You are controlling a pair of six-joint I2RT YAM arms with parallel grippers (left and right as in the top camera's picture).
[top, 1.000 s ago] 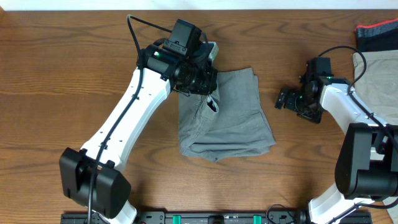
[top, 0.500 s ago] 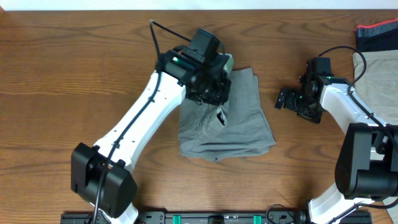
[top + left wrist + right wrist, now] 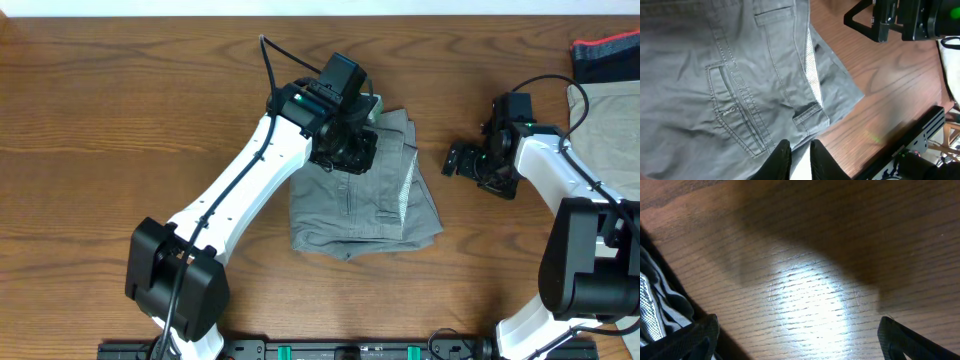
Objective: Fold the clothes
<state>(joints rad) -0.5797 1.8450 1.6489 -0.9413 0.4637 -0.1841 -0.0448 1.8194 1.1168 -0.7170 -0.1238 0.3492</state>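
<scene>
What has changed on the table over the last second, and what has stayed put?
The left pincer, which has now let go of the grey shorts, travelled to the right and pulled a layer of cloth over the rest. The open right pincer and the pale garment beside it did not move.

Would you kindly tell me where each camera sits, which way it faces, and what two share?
Overhead: above the table, facing down on shorts and both arms.
Left wrist: faces the shorts' pocket past the left gripper.
Right wrist: faces bare table between fingers of the right gripper.
Shared: overhead and left wrist show the shorts.
</scene>
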